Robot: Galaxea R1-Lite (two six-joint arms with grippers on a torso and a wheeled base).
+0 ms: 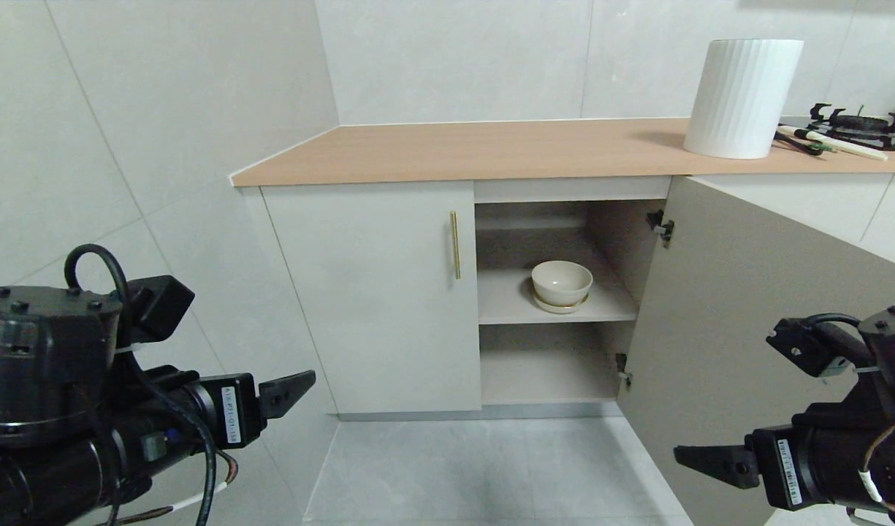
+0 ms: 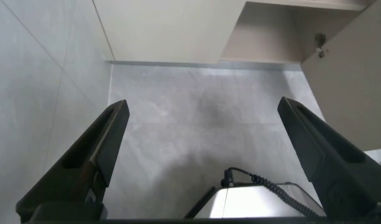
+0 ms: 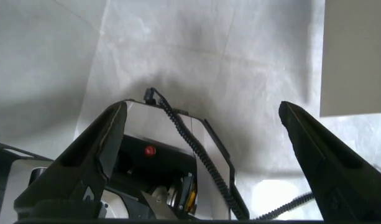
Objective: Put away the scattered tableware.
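Tableware lies in two places here. A cream glazed bowl [image 1: 562, 282], round and smooth, sits in a shallow matching saucer [image 1: 560, 305] on the upper shelf [image 1: 505, 307] of a low kitchen cabinet [image 1: 571, 190]. The cabinet's right door [image 1: 725, 329] is swung wide open toward the robot's right. The closed left door [image 1: 374, 292] is matte pale grey and has a slim brass handle [image 1: 455, 245]. Above them runs a wood-grain countertop [image 1: 491, 150]. At its far right stands a tall white ribbed canister [image 1: 743, 98]. Just beyond the canister lie a few slender utensils [image 1: 831, 142], likely chopsticks, one pale and one dark, next to a black stove grate [image 1: 860, 120]. These loose sticks seem to be what is left to put away. They lie above and to the right of both arms, well apart from them, with their long axes running roughly along the countertop. The right arm is the nearer one, though the open door stands between it and the countertop edge. The left claw [image 2: 202, 107] hangs low over the grey tiled floor [image 1: 491, 467] with its two dark wedge fingers spread wide and nothing between them. The right claw [image 3: 202, 109] is also low, equally spread and empty.
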